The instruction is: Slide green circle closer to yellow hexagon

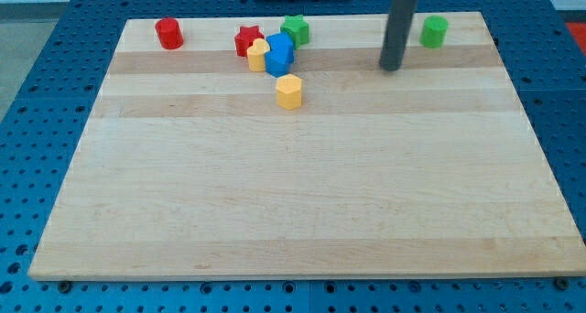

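Note:
The green circle (434, 31) stands near the view's top right corner of the wooden board (302, 194). The yellow hexagon (289, 91) stands alone left of centre, below a cluster of blocks. My tip (391, 68) moves low over the board, left of and slightly below the green circle, apart from it. The tip is well to the right of the yellow hexagon.
A cluster near the view's top holds a red star (246, 39), a green star (295, 28), a yellow block (257, 54) and two blue blocks (279, 53). A red cylinder (168, 33) stands at the top left. Blue pegboard surrounds the board.

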You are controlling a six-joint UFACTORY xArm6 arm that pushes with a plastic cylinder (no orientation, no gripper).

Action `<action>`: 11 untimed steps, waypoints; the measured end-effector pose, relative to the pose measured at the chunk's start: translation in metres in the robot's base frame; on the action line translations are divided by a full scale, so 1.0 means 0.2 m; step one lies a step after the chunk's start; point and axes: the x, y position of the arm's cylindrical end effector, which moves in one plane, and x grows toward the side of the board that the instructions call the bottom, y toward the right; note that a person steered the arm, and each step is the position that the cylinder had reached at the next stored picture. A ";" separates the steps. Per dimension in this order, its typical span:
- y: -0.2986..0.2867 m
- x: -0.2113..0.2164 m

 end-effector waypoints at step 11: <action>-1.33 -0.29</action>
